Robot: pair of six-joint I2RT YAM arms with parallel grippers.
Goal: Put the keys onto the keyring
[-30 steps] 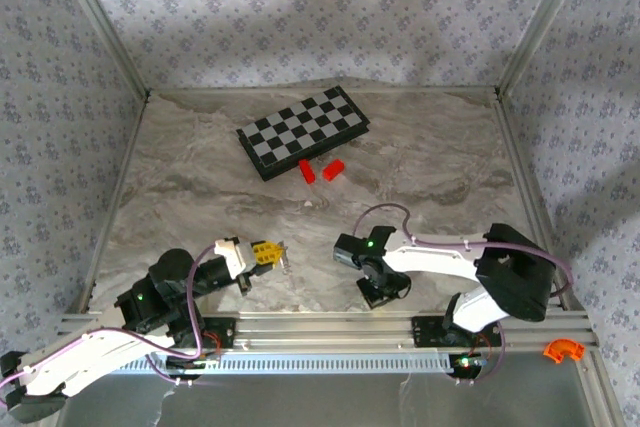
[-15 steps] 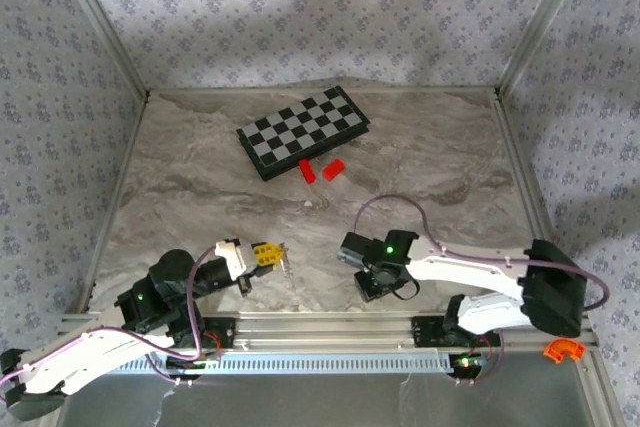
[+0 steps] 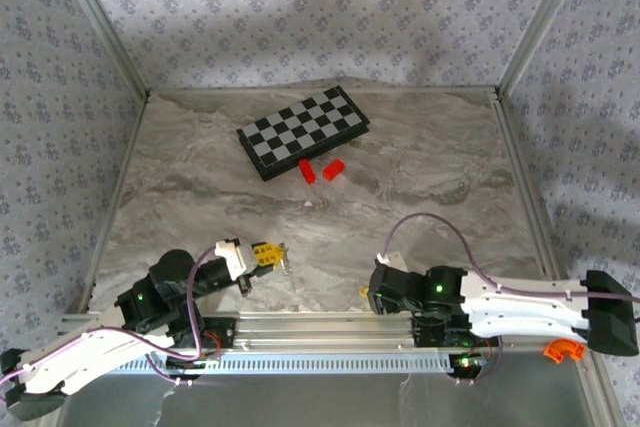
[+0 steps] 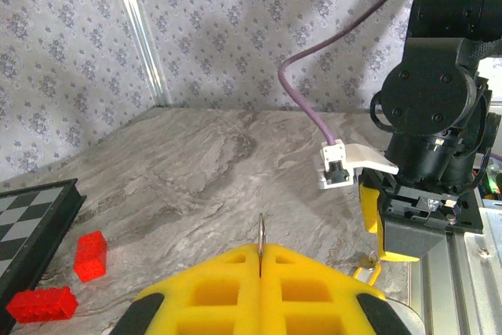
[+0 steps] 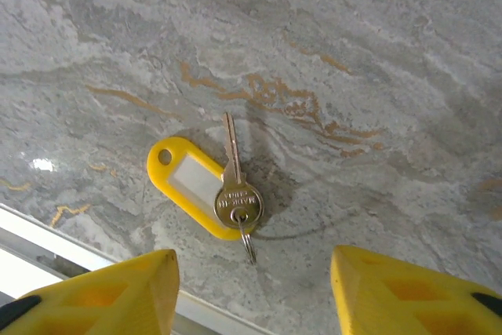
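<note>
My left gripper (image 3: 276, 255) hovers over the table near the front left, shut on the keyring (image 4: 260, 234), a thin metal loop seen edge-on that sticks up between its yellow fingertips (image 4: 235, 260). The key (image 5: 235, 186), silver with a round head and a small ring through it, lies flat on the marble beside its yellow tag (image 5: 184, 178). My right gripper (image 5: 252, 256) stands open just above it, with nothing between its fingers, close to the front rail (image 3: 372, 296). In the left wrist view the key (image 4: 366, 260) lies under the right arm.
A black and white chessboard (image 3: 304, 131) lies at the back, with two red blocks (image 3: 308, 171) (image 3: 333, 169) in front of it. An aluminium rail (image 3: 300, 329) runs along the near edge. An orange clip (image 3: 563, 350) sits outside the frame at right.
The right arm has stretched out low along the front rail and its gripper has opened; the key with its tag lies on the table below it. The left arm has not moved.
</note>
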